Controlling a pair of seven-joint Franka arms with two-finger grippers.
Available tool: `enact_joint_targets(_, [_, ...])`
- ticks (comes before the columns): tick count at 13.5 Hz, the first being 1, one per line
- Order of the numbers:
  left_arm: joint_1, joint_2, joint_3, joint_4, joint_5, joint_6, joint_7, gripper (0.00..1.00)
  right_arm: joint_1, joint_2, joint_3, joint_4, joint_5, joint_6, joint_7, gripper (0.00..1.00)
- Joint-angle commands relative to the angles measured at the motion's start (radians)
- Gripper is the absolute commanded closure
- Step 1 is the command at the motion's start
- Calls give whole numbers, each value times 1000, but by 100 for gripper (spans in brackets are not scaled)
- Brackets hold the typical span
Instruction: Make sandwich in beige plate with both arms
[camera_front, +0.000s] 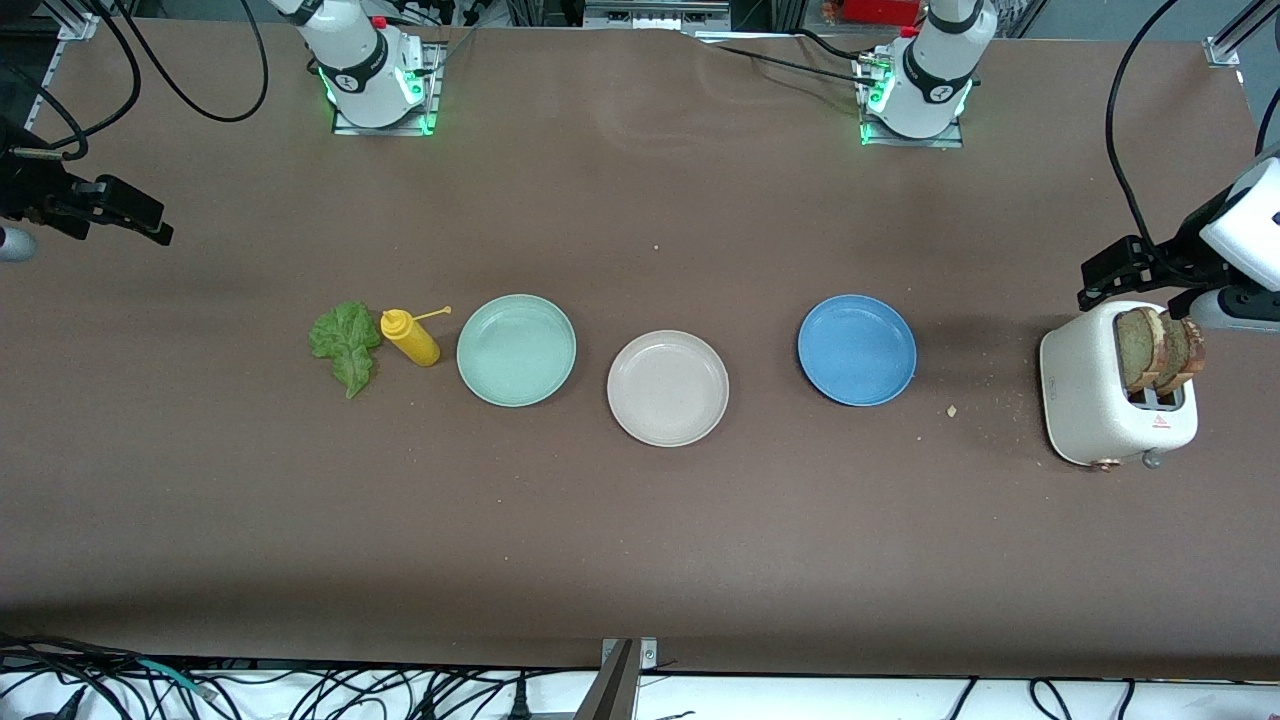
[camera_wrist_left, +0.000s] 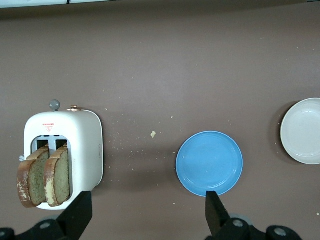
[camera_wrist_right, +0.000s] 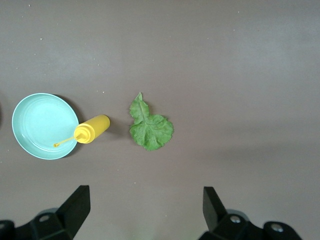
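The empty beige plate (camera_front: 668, 387) sits mid-table and shows at the edge of the left wrist view (camera_wrist_left: 302, 131). Two tan bread slices (camera_front: 1160, 350) stand upright in the slots of a white toaster (camera_front: 1090, 400) at the left arm's end; they also show in the left wrist view (camera_wrist_left: 45, 175). The green lettuce leaf (camera_front: 346, 343) lies flat on the table toward the right arm's end and shows in the right wrist view (camera_wrist_right: 149, 127). My left gripper (camera_front: 1100, 280) (camera_wrist_left: 147, 215) is open and empty, up over the table beside the toaster. My right gripper (camera_front: 150, 220) (camera_wrist_right: 145, 207) is open and empty, up over bare table near the lettuce's end.
A yellow mustard bottle (camera_front: 410, 337) lies between the lettuce and an empty mint-green plate (camera_front: 516, 350). An empty blue plate (camera_front: 857, 349) sits between the beige plate and the toaster. Crumbs lie scattered by the toaster.
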Motion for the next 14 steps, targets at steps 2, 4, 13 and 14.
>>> enact_joint_targets(2, [4, 7, -1, 19, -25, -12, 24, 0, 0, -22, 3, -19, -5, -6, 5, 0])
enact_joint_targets(4, [4, 7, -1, 21, -26, -12, 24, 0, 0, -24, 3, -19, -5, -6, -5, 0])
enact_joint_targets(13, [2, 7, -1, 21, -26, -9, 24, 0, 0, -24, 3, -19, -5, -7, 1, 0])
enact_joint_targets(14, [2, 7, -1, 21, -26, -7, 24, 0, 0, -24, 3, -19, -4, -12, 4, 0])
